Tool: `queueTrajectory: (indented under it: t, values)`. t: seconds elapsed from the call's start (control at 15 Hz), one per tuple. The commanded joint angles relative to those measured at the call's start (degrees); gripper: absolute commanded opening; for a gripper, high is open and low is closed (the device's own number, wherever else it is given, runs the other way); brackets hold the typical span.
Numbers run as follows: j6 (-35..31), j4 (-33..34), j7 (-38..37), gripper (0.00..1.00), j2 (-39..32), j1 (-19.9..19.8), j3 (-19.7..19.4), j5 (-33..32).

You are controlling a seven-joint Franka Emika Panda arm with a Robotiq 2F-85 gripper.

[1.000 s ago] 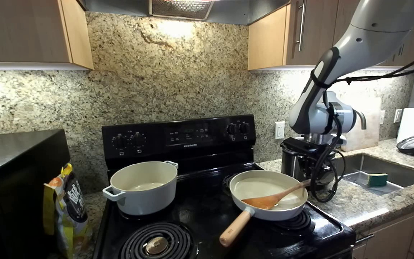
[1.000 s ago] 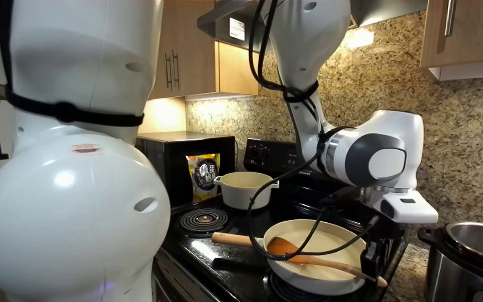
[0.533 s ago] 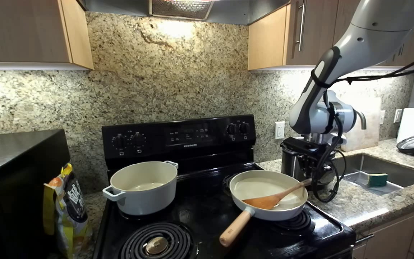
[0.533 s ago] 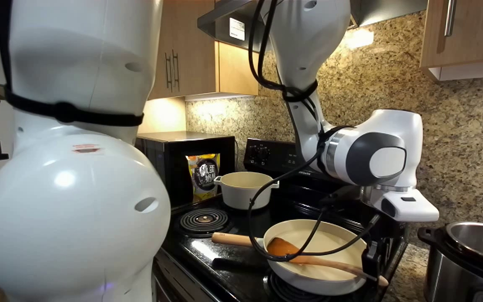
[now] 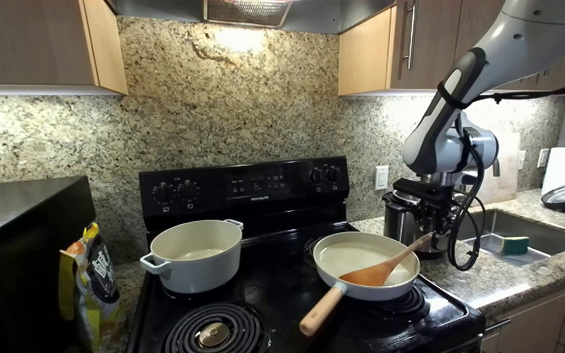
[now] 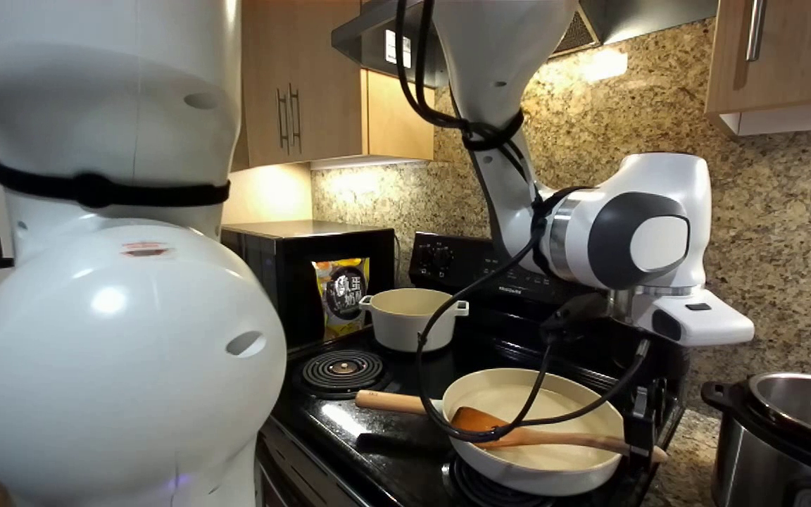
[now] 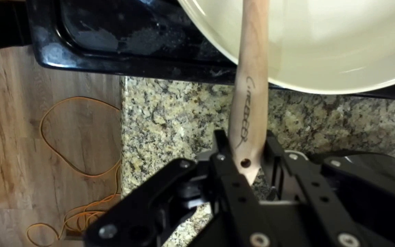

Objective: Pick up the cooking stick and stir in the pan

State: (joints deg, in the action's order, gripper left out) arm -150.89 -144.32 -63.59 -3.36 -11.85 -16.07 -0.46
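White pot [image 6: 409, 325] and steel pot [image 6: 764, 465] flank the pan [image 6: 567, 398].

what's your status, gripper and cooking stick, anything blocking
Gripper clamped on cooking stick. Blade in pan, bottom contact unclear. Black cable crosses in front of pan in an exterior view, clearance unclear.

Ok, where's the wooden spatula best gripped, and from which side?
Probably near the free end of the spatula's handle, from above, with fingers on either side, as they are now. That end slants up beyond the pan and is slimmer than the blade inside it.
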Motion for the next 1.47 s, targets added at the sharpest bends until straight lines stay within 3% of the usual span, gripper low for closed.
queueTrajectory:
  t: [0.0, 0.6, 1.0, 1.13, 1.4]
  values:
    - [1.6, -2.4, 1.0, 0.11, 4.7, -0.6, -0.2, -3.4]
    - [2.1, -2.3, 1.7, 0.11, 8.1, -4.8, -1.9, -2.0]
    - [2.3, -0.6, -2.5, 0.1, 8.4, -7.5, -1.8, -6.1]
    - [1.4, 0.2, -6.3, 0.1, 7.5, -7.6, -1.1, -9.0]
    - [-0.9, 1.6, -21.9, 0.1, 6.4, -7.6, 0.8, -20.7]
